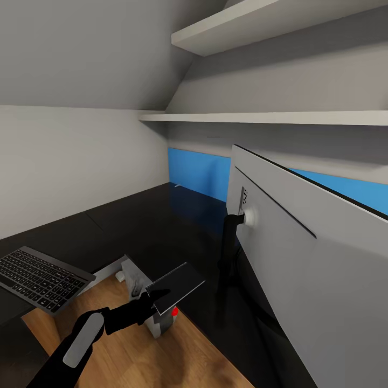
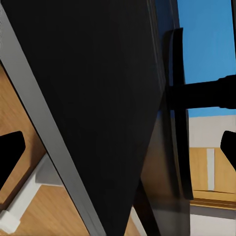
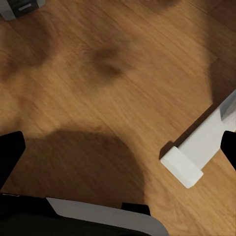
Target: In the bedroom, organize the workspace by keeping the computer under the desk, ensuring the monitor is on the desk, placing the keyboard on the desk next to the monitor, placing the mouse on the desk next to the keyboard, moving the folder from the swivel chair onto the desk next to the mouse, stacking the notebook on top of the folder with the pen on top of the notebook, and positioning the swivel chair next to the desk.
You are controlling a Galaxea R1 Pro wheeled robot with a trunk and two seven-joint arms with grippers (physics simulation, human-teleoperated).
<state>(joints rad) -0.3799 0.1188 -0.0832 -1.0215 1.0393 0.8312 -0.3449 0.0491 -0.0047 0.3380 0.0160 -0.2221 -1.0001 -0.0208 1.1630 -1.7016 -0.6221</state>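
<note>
The monitor (image 1: 302, 258) stands on the black desk (image 1: 151, 226) at the right, its light-grey back toward me, on a thin black stand (image 1: 229, 253). The keyboard (image 1: 37, 277) lies on the desk's left wing. The light-grey computer (image 1: 161, 323), with a red light, sits on the floor at the desk's inner corner. My left gripper (image 1: 156, 295) hovers there beside a flat dark panel (image 1: 178, 283); I cannot tell whether that panel belongs to the computer. In the left wrist view the left gripper (image 2: 118, 152) is open, facing the dark panel, with the monitor stand beyond (image 2: 177, 113). My right gripper (image 3: 118, 152) is open above the floor.
A blue back panel (image 1: 196, 172) runs behind the desk, and white shelves (image 1: 269, 116) hang above it under a sloped ceiling. A white desk foot (image 3: 194, 160) rests on the wooden floor (image 3: 98, 73). My own base (image 3: 98, 219) shows beneath the right gripper.
</note>
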